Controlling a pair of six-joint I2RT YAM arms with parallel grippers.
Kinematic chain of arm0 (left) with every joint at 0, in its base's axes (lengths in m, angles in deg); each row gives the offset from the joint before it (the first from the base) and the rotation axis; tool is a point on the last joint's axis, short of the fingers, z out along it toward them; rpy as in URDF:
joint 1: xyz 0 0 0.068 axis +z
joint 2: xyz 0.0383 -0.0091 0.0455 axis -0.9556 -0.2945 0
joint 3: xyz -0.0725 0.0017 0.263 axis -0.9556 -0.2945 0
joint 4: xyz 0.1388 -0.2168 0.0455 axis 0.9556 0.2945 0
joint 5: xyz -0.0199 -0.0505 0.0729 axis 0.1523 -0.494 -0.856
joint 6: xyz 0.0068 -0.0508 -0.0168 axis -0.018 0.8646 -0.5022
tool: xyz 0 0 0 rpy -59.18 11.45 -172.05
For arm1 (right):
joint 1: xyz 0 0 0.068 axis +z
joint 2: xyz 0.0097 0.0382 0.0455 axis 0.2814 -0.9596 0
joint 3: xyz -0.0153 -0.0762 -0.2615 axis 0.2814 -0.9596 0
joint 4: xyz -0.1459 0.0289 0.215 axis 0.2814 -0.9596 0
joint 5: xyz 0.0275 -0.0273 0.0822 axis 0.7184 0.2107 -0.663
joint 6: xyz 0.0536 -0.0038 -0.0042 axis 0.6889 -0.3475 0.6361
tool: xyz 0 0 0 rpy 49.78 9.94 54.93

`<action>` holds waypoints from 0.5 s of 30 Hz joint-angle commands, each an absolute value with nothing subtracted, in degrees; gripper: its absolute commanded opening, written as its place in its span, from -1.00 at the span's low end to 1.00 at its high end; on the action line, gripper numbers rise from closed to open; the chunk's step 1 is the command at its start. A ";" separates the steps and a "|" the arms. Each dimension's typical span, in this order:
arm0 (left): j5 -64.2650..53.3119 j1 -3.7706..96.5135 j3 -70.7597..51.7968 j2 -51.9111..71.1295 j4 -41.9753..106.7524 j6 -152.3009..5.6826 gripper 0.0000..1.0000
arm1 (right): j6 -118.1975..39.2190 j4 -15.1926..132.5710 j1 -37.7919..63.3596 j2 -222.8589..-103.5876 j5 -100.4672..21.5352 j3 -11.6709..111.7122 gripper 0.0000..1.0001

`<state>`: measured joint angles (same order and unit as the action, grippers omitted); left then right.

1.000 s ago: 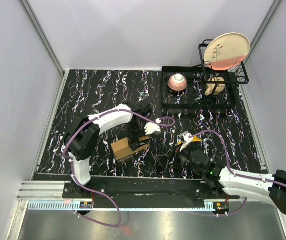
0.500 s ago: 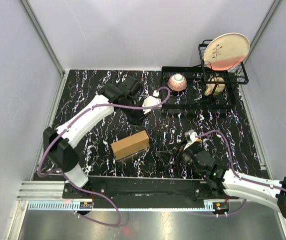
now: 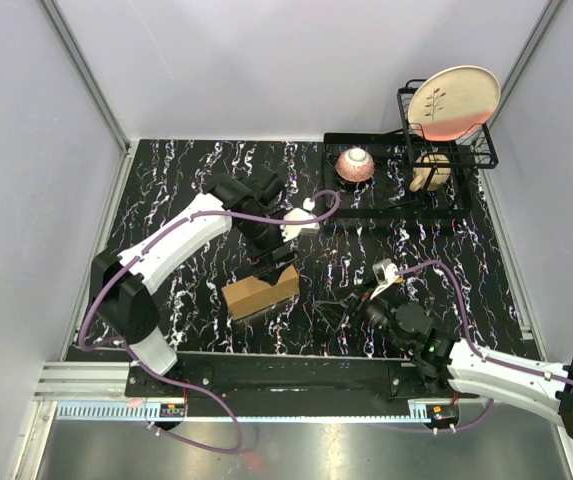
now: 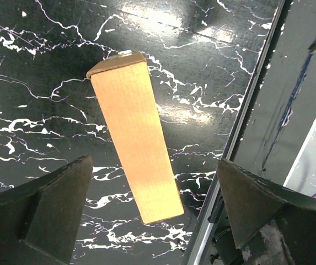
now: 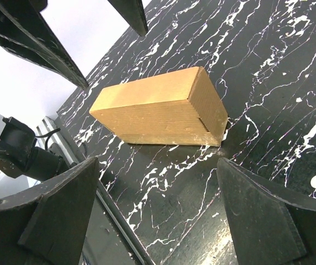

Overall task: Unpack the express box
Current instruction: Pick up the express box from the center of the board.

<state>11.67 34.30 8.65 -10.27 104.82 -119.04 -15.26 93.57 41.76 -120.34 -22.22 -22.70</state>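
The left claw (image 4: 153,165) is held wide open over the small brown cardboard box (image 4: 133,132) (untouched), the right claw (image 5: 158,163) likewise spread, empty.

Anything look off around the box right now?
Nothing damaged or spilled. The express box lies closed and intact on the table, merely skewed to its front edge. Left gripper and right gripper are open, holding nothing.

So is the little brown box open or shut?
Shut. The express box lies on the table with its end flap tucked flat, and nothing of its inside shows.
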 commanded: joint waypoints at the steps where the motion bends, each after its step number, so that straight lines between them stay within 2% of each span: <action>1: 8.68 34.29 4.50 -10.43 99.89 -116.62 0.98 | -15.63 93.91 41.93 -120.02 -20.84 -24.47 0.85; 4: 7.62 34.11 2.12 -12.71 98.22 -116.00 0.87 | -15.54 93.56 41.93 -119.50 -20.84 -24.65 0.85; 10: 6.39 33.94 -0.62 -15.88 95.32 -116.00 0.80 | -15.46 93.12 41.93 -118.88 -20.40 -24.91 0.85; 15: 4.99 32.88 -0.35 -18.78 93.65 -115.83 0.64 | -15.10 93.12 41.93 -118.97 -20.22 -25.00 0.85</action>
<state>7.04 33.98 -0.88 -17.64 96.95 -116.29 -15.21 92.82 41.76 -119.38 -22.07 -22.70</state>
